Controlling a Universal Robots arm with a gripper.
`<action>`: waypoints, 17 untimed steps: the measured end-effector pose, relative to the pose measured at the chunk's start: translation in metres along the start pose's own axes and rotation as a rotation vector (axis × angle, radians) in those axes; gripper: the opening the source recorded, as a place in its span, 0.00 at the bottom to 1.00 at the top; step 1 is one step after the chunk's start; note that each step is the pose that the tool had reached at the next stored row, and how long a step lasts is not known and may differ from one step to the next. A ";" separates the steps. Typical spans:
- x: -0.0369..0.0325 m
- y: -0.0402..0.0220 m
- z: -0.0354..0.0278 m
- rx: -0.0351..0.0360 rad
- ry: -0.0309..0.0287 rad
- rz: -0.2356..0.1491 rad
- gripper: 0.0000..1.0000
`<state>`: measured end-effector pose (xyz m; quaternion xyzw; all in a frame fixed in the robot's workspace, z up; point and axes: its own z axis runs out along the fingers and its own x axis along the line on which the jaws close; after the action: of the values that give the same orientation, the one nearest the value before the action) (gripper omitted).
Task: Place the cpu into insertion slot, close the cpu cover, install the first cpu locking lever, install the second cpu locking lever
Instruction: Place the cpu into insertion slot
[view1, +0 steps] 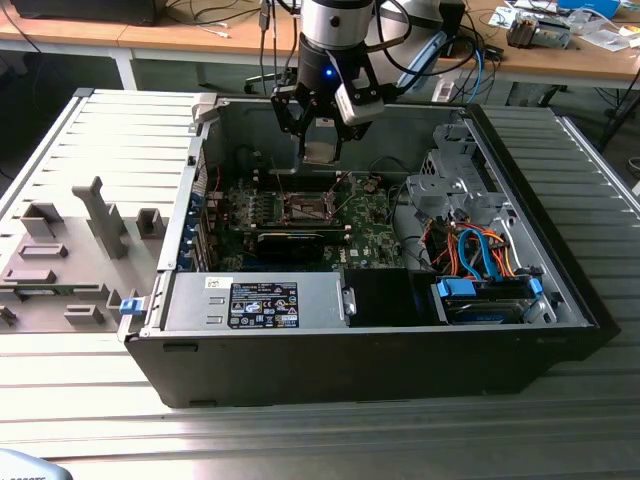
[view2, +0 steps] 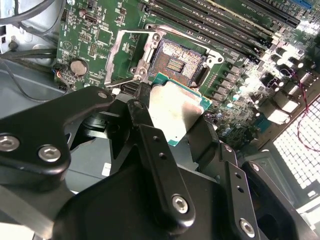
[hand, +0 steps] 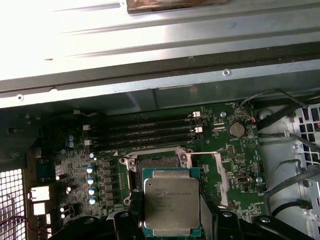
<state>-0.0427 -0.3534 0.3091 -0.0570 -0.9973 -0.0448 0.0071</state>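
Above the insertion slot (view2: 177, 62), the cpu (view2: 179, 106), clamped in the gripper (view2: 171, 117).

The cpu (view2: 177, 110), a silver-grey square with a green edge, hung clamped by two sides just above the slot (view2: 177, 62), not seated. The slot's dark centre lay bare, and the cover (view2: 120, 55), a thin metal frame, was swung open beside it.
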 end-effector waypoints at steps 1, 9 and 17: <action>0.0000 0.0000 0.0000 0.0000 0.0000 0.001 0.54; 0.0000 0.0000 0.0000 -0.0001 -0.0006 0.007 0.54; 0.0000 0.0000 0.0001 -0.0002 -0.0010 0.013 0.54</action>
<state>-0.0427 -0.3534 0.3090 -0.0635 -0.9970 -0.0448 0.0069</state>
